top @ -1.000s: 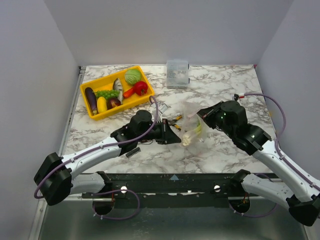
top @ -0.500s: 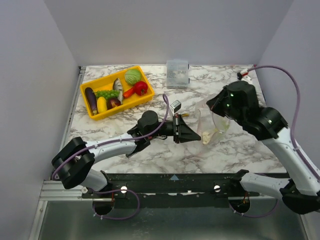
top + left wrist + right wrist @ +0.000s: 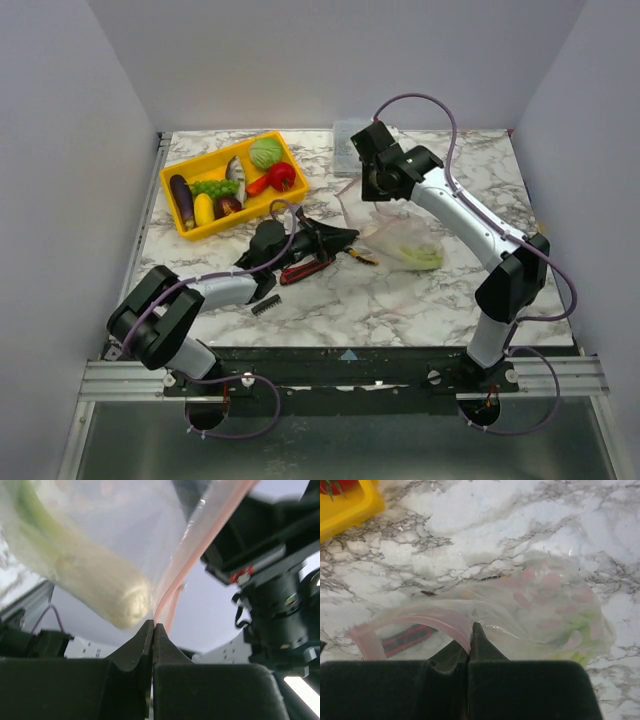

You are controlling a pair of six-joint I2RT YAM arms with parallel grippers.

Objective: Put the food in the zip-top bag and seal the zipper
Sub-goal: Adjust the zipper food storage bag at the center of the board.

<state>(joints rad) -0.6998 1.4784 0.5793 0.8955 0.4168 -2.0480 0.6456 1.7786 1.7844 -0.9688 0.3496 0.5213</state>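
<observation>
The zip-top bag [image 3: 400, 238] hangs from my grippers above the marble table with the pale green celery [image 3: 421, 259] inside. My right gripper [image 3: 366, 186] is shut on the pink zipper [image 3: 435, 620] at the bag's mouth [image 3: 545, 605]. In the left wrist view my left gripper [image 3: 153, 625] is shut with the zipper [image 3: 185, 565] running into its tips, and the celery [image 3: 90, 575] shows through the plastic. From above, the left gripper [image 3: 337, 238] is by the bag's left edge. Cabbage [image 3: 265, 153], tomato [image 3: 282, 176], eggplant [image 3: 181, 200], grapes [image 3: 214, 187] and fish [image 3: 236, 175] lie in the yellow tray [image 3: 172, 172].
A red-handled knife [image 3: 305, 268] and yellow-handled pliers [image 3: 360, 257] lie beside the left gripper. A small clear box [image 3: 347, 150] stands at the back, partly behind the right arm. A small black comb-like piece [image 3: 264, 305] lies near the front edge.
The right arm has swung from the right side to the back middle, taking the bag's mouth with it. The left gripper has drawn back to the left. The bag is still held up above the table.
</observation>
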